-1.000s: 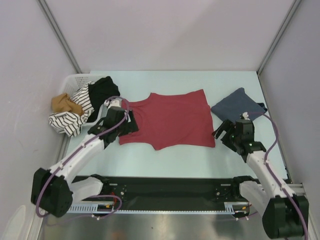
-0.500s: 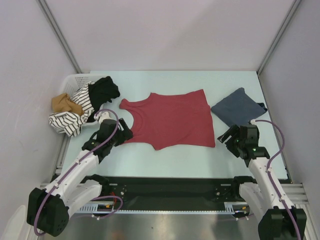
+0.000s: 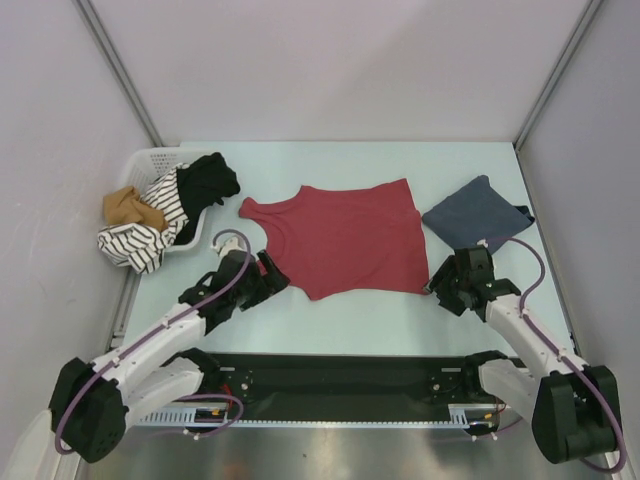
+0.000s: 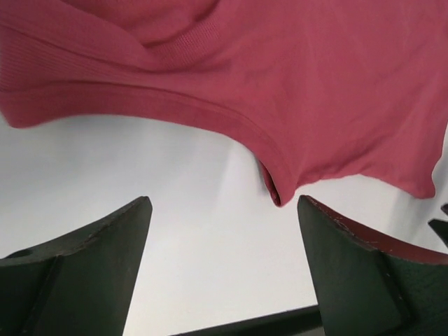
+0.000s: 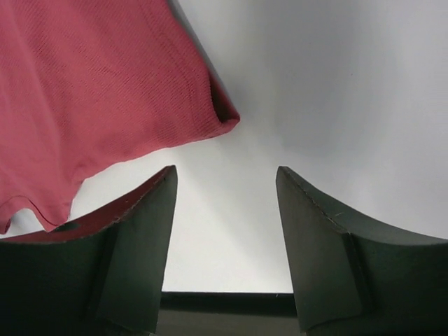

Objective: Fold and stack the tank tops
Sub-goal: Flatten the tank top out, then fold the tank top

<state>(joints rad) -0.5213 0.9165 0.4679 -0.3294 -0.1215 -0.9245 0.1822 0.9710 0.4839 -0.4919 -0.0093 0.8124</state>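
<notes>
Red tank top [image 3: 345, 240] spread flat at the middle of the bench [image 3: 350, 315], straps toward the left edge. Blue-grey tank top [image 3: 475, 215] folded near the right edge. Left pincer [image 3: 270, 273] open and empty, just beside the near left corner of the red cloth. Right pincer [image 3: 447, 283] open too, empty, just beside the near right hem corner. Basket [image 3: 150, 160] with mixed clothes at the far left corner.

Red tank top [image 3: 345, 240] flat ctr; blue-grey top [image 3: 475, 215] folded, far right.
</notes>
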